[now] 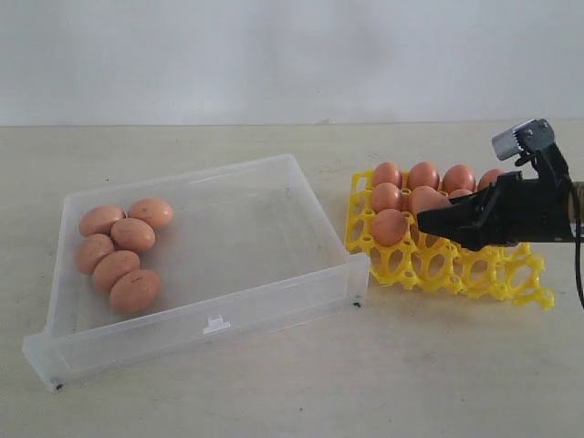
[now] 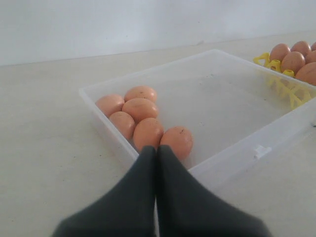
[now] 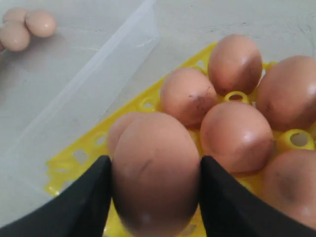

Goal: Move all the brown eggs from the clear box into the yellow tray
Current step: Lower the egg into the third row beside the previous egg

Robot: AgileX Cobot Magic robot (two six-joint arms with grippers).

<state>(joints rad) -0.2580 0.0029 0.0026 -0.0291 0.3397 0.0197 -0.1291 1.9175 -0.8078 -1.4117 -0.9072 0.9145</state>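
**A:** The right hand (image 3: 154, 192) is over the yellow tray (image 1: 493, 274), pinching a brown egg (image 3: 155, 173) by its sides between two dark fingers (image 3: 84, 197).

**B:** Why grip it by the sides?

**A:** My guess is that it leaves the egg's underside free to go down into a cup. The jaws are set wide enough to hug the shell, and it doesn't look like they're squeezing it.

**B:** Where's it going?

**A:** In the exterior view, the seated eggs (image 3: 236, 64) crowd the tray's far rows and left edge, shell against shell, while the near cups are bare lattice. The held egg hangs just beside that crowd, so I'd say it's going to the next open cup.

**B:** What could go wrong?

**A:** It could clip a neighbour on the way down, because there's very little room.

**B:** And the clear box (image 1: 246, 228)?

**A:** It's on the surface (image 1: 411, 365) just beside the tray. Six brown eggs (image 1: 133, 234) sit touching in a cluster at the end farthest from the tray, and the rest of the floor is bare.

**B:** What's the left hand doing?

**A:** The left hand (image 2: 157, 153) has its fingers pressed together and holds nothing. It's held up in the air, back from the box. It looks parked clear of the tray work.

**B:** So what's left?

**A:** This egg, then those six.
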